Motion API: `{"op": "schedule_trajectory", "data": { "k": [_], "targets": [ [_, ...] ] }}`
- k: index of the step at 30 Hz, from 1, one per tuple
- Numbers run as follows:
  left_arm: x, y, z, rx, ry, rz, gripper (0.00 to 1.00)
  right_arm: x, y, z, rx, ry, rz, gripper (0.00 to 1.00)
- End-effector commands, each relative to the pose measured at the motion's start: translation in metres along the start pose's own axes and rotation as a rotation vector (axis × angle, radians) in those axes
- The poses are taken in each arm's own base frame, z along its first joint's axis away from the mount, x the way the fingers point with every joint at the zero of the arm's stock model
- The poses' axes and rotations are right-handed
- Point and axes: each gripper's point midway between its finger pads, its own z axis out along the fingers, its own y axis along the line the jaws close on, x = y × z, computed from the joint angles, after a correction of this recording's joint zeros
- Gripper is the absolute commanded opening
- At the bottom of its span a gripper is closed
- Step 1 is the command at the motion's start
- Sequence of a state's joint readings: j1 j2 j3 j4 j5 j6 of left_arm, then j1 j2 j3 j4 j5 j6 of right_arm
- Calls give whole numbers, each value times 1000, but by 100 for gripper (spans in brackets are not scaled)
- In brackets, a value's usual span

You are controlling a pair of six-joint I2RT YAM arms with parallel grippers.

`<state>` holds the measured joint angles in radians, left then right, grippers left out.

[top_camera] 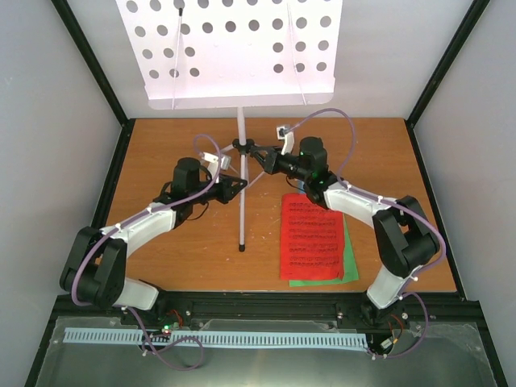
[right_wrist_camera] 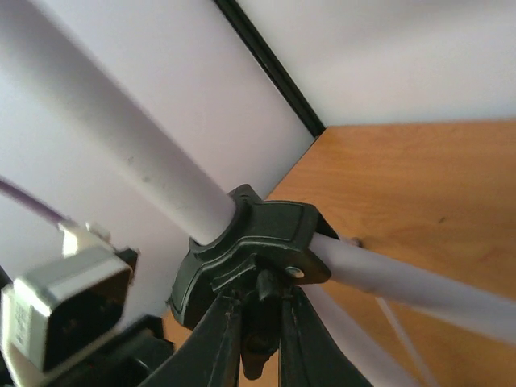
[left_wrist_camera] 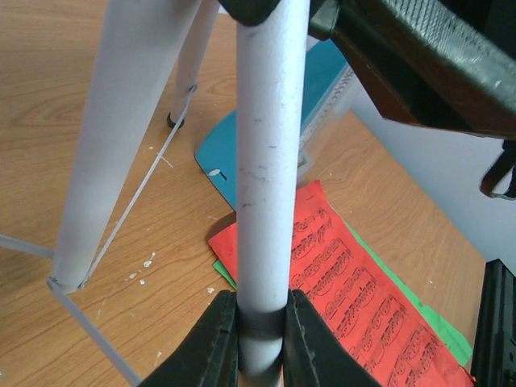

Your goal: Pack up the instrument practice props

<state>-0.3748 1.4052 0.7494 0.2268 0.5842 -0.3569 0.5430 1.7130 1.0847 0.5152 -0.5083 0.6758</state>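
Count: 1 stand (top_camera: 241,214), 1 red sheet (top_camera: 312,238), 1 green sheet (top_camera: 349,262), 1 blue metronome (left_wrist_camera: 218,151), 2 arms (top_camera: 145,222) (top_camera: 363,201).

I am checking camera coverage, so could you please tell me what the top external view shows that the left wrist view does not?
Only the top view shows the perforated tray and the left arm and right arm whole. Only the left wrist view shows the left gripper shut on the music stand tube, and a blue object plainly. Both show the red page over the green page, on the wooden table.
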Motion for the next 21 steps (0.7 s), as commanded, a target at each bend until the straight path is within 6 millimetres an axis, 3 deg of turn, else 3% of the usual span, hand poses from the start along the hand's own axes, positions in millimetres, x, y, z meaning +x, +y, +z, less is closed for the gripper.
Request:
{"op": "schedule_trajectory", "data": {
  "k": [1,4,7,12,14,16,21],
  "targets": [
    [-15,1,-7,-35,-29,18,0,-12,18,-18,-17,-62,-436,3],
    [-15,-1,-8,-29,-27,21,0,-3,18,-23,35,-33,-766,4],
    [-13,-2,-7,-21,-19,19,0,3,4,-24,162,39,-1070,5],
    [-12,-3,-6,-9,-13,14,0,-14,-25,-37,443,59,-1434,4],
    [-12,-4,-6,-6,-12,15,0,-22,-28,-41,513,44,-1517,6],
    [-12,-3,-6,-7,-11,15,0,-27,-19,-43,516,13,-1544,15],
    [-16,-1,-9,-32,-28,20,0,-17,37,-44,392,-32,-1434,63]
  ]
}}
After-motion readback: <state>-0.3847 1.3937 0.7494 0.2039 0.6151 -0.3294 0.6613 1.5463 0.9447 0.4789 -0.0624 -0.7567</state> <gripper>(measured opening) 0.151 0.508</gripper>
